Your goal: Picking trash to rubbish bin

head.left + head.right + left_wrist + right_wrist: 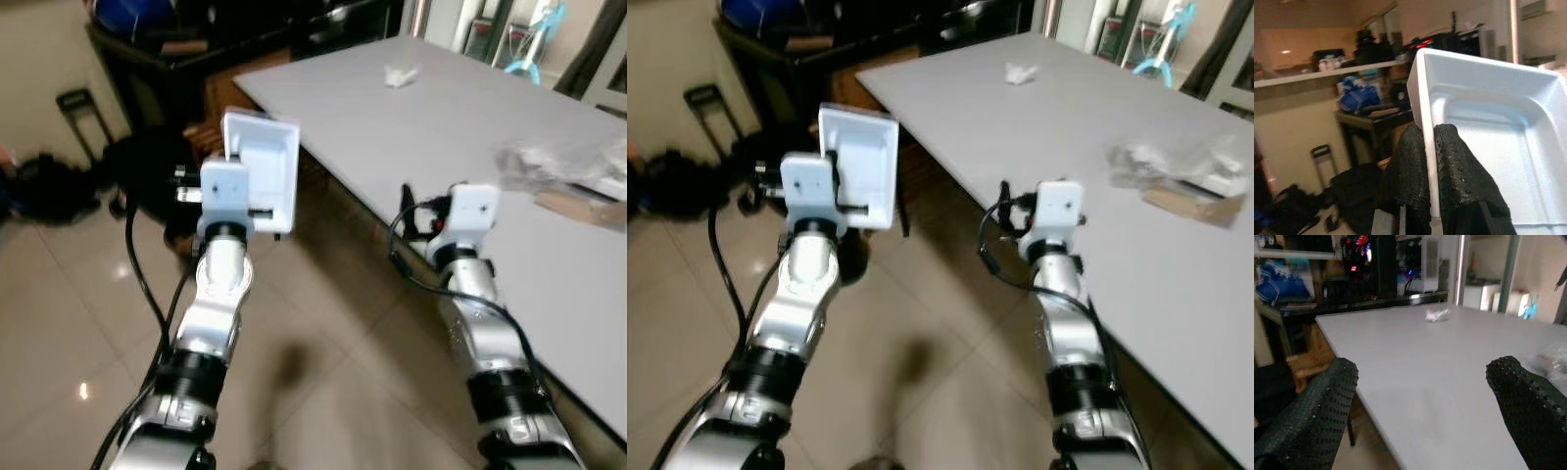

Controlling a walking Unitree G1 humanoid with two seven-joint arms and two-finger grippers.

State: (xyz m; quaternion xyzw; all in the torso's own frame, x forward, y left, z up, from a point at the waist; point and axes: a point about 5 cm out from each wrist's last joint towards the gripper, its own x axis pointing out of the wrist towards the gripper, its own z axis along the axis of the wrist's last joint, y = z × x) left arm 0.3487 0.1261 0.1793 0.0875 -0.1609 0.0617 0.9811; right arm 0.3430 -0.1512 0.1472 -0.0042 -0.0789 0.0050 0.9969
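Left gripper [1431,161] raised over tiled floor [59,323], black fingers [1462,176] pinched on rim of white rectangular foam tray [1488,127], tray held upright beside edge of grey table [441,127]. Right gripper [1422,406] at table's near edge, fingers spread wide, holding nothing. Small crumpled white paper scrap [400,74] lies far across tabletop. Clear crinkled plastic wrapper [1171,162] and flat brown cardboard piece [1190,206] rest together at table's right side.

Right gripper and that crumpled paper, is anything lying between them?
No. Bare table lies between the right gripper and the paper, seen in the right wrist view.
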